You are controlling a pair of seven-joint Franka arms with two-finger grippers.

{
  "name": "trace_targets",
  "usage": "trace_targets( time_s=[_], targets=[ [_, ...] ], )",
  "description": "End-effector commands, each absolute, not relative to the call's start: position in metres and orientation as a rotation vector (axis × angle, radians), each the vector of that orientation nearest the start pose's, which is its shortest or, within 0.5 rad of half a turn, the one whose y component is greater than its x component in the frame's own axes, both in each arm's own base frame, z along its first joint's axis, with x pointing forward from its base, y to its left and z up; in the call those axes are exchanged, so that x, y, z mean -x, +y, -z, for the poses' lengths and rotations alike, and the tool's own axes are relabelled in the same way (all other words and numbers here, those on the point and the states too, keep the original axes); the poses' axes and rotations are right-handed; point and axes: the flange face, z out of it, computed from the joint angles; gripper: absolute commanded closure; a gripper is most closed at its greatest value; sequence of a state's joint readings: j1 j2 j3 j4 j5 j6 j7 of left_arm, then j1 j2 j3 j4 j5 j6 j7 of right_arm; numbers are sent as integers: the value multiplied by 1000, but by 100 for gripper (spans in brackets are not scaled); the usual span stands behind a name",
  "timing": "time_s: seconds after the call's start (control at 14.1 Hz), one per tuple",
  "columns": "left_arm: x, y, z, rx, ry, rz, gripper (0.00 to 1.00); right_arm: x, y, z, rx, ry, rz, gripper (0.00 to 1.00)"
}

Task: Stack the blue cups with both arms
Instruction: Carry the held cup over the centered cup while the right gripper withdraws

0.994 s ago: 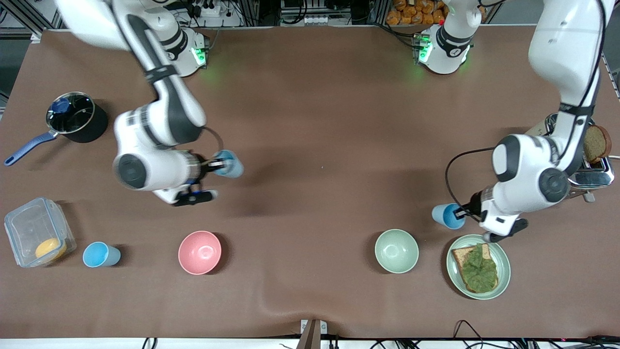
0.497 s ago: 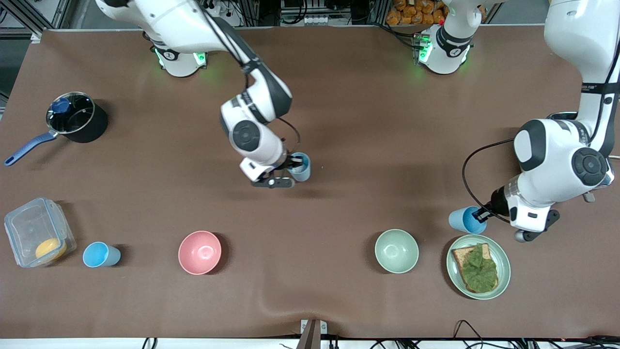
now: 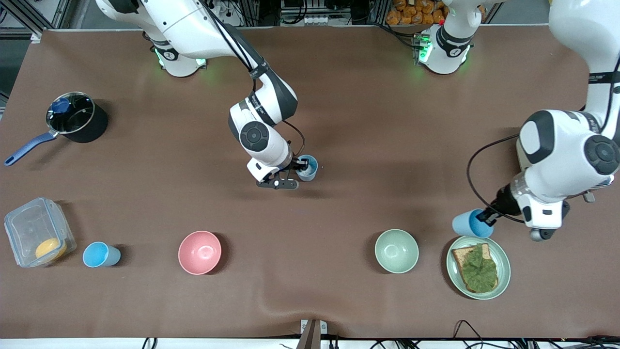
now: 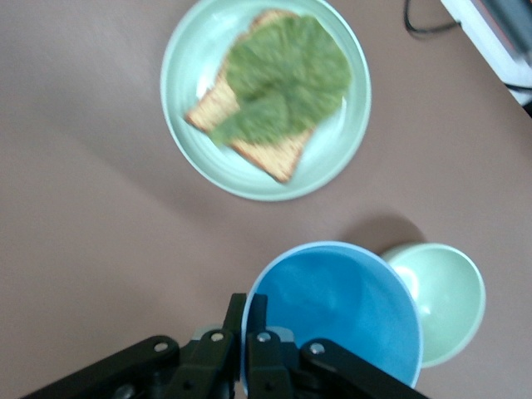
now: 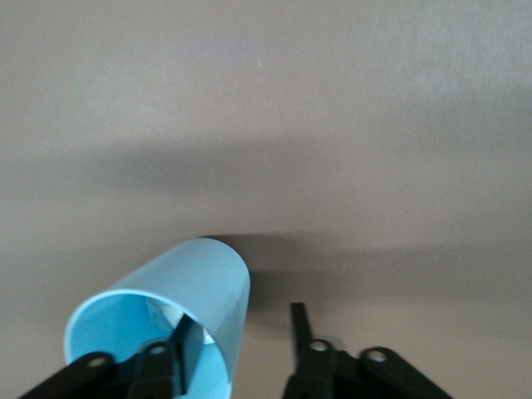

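My right gripper (image 3: 301, 169) is low over the middle of the table. It is open around the wall of a paler grey-blue cup (image 3: 308, 167) that stands upright on the table. In the right wrist view one finger (image 5: 187, 341) is inside the cup (image 5: 191, 278) and the other stands clear outside it. My left gripper (image 3: 487, 216) is shut on the rim of a brighter sky-blue cup (image 3: 469, 224) and holds it tilted in the air next to the plate. The left wrist view shows the pinched rim and the cup's inside (image 4: 332, 316). A third blue cup (image 3: 100, 255) stands beside the plastic box.
A pink bowl (image 3: 199, 252) and a pale green bowl (image 3: 396, 250) sit near the front camera. A green plate (image 3: 503, 271) holds toast with lettuce. A black pot (image 3: 76, 117) and a clear box (image 3: 38, 231) are at the right arm's end. A toaster (image 3: 598, 177) is at the left arm's end.
My right arm carried its cup from the right arm's end to the table's middle and set it down. My left gripper drifted with its cup toward the left arm's end.
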State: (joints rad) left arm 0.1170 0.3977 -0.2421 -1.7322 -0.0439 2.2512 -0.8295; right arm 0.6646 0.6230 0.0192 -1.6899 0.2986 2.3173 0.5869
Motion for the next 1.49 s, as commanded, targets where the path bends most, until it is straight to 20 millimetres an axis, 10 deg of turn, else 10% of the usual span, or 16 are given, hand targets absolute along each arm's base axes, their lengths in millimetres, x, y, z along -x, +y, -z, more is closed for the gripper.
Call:
trace_targets(
  time_s=[0.0,0.5,0.85,1.42],
  targets=[
    [-658,-97,-380,3060,-1293,86,100,-548,405,-304,2921,203,-233,0],
    [-638,-269,-369,3100,-1220,61,100,-597,250,-447,2997,48,-333,0],
    [-565,-421,-337,2993,-1189,225,100,-596,127,-503,3011,-133,-315,0],
    [-479,-515,-326,2995,-1173,242,100,-560,14,-500,3137,-338,-48,0]
  ],
)
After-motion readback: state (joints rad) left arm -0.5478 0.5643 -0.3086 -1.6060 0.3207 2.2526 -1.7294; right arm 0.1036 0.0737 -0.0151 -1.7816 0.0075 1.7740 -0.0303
